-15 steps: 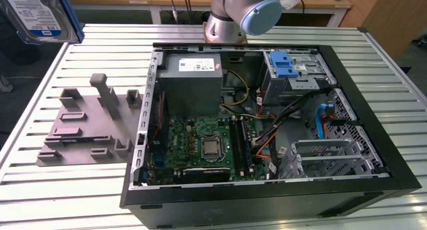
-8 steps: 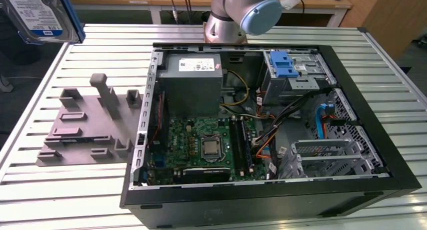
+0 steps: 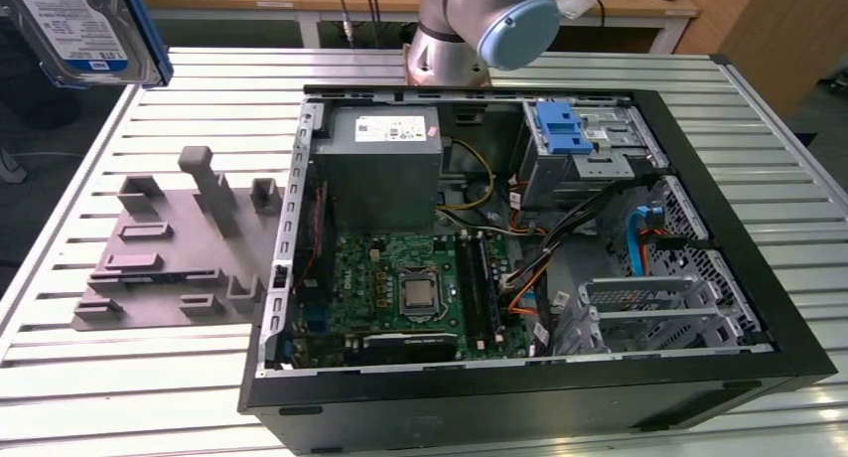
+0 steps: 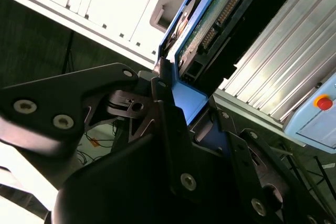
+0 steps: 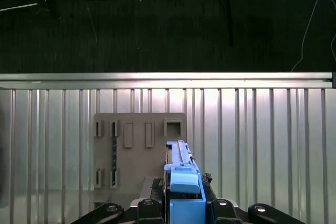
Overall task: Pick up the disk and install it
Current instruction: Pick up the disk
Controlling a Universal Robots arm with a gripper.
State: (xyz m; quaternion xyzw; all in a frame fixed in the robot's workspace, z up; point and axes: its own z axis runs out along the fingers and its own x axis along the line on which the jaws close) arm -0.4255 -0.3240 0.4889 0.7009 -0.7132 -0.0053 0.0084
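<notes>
The disk (image 3: 79,30) hangs in the air at the exterior view's upper left, its white-and-blue label facing out and its blue carrier frame along the edges. It is high above the slatted table and left of the open computer case (image 3: 530,248). In the first wrist view the disk (image 5: 182,177) stands edge-on between the black fingers (image 5: 154,186), and my gripper (image 5: 181,195) is shut on it. The second wrist view shows the disk's green circuit side (image 4: 210,19), with the gripper (image 4: 184,114) clamped on the blue frame. A drive bay with a blue latch (image 3: 563,129) sits at the case's back right.
A grey holder plate (image 3: 173,248) with upright slots lies on the table left of the case, and in the first wrist view the plate (image 5: 139,140) is partly hidden behind the disk. Inside the case are a grey power supply box (image 3: 384,164), the motherboard (image 3: 411,288) and loose cables. The arm's base (image 3: 458,40) stands behind the case.
</notes>
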